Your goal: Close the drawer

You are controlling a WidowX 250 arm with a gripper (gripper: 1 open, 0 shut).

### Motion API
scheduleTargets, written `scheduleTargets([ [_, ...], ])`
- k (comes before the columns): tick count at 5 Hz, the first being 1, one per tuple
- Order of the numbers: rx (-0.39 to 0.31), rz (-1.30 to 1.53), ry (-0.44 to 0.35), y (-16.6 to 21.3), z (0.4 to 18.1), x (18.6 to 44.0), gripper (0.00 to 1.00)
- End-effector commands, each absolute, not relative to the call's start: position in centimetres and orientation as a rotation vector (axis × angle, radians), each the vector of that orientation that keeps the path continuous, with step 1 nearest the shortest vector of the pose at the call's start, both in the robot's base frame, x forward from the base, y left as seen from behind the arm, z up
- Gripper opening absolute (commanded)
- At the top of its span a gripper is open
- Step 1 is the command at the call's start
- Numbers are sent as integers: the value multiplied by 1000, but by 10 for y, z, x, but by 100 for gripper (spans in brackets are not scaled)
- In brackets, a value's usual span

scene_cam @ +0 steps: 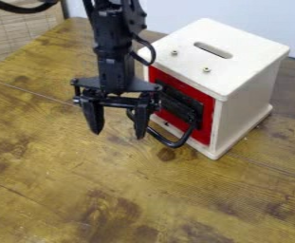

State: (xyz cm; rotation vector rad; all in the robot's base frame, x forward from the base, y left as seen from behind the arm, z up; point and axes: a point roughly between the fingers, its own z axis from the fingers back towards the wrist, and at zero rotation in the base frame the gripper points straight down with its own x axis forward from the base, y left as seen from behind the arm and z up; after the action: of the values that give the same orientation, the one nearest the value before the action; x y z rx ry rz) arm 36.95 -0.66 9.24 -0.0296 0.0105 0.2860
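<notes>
Colours here: the cabinet (238, 66) is cream-white, the drawer (188, 106) has a red face with a black front plate and a black wire handle (172, 140). The gripper (118, 123) is all black. The bench (61, 190) is blotchy, worn yellow-brown wood.
</notes>
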Motion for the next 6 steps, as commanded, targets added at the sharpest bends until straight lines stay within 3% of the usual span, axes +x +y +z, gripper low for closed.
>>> scheduleTargets([
  [1,-53,264,-110,-20,134,377,100],
  [2,-52,281,-115,-24,137,376,100],
  [3,-56,248,-116,-29,129,376,0],
  [4,-59,215,-117,-36,123,374,100],
  [6,-57,135,-115,-43,105,371,100],
])
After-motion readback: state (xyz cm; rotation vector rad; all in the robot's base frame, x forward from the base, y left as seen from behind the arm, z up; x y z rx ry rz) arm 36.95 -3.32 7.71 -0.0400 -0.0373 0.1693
